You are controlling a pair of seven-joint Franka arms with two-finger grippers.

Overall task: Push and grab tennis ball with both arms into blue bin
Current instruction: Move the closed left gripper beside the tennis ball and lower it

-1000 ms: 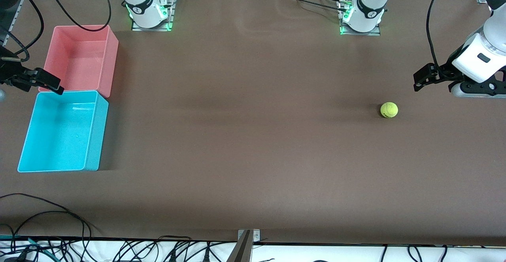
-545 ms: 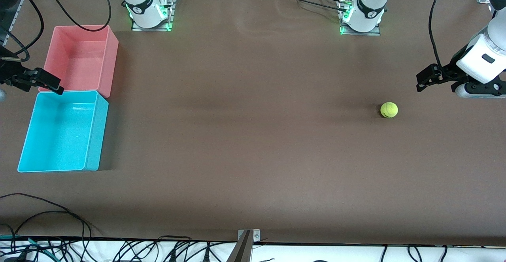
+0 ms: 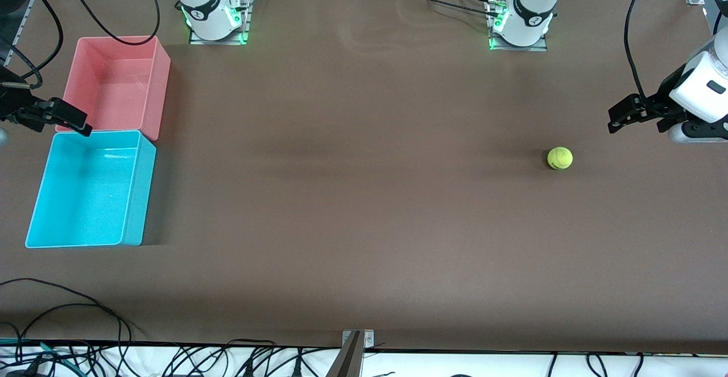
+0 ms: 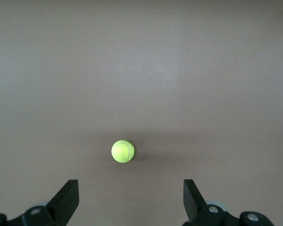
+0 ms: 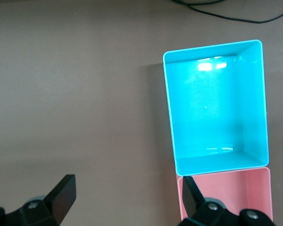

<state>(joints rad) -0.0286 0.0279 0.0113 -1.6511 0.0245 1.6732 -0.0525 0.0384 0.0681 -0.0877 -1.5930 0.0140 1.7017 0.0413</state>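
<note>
Ball [image 3: 559,158] lying on table [image 3: 364,206], no writing readable on it, left gripper [image 3: 621,116] hovering nearby with fingers apart, right gripper [image 3: 68,120] waiting spread over blue bin [image 3: 136,195] and pink bin [image 3: 159,75].

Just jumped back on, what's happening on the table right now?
Nothing is gripped yet. The tennis ball sits loose on the table toward the left arm's end, and the left pincer hangs open beside it, not touching. The blue bin is empty at the right arm's end, with the pink bin next to it, farther from the front camera. The right pincer waits open where the two bins meet.
</note>
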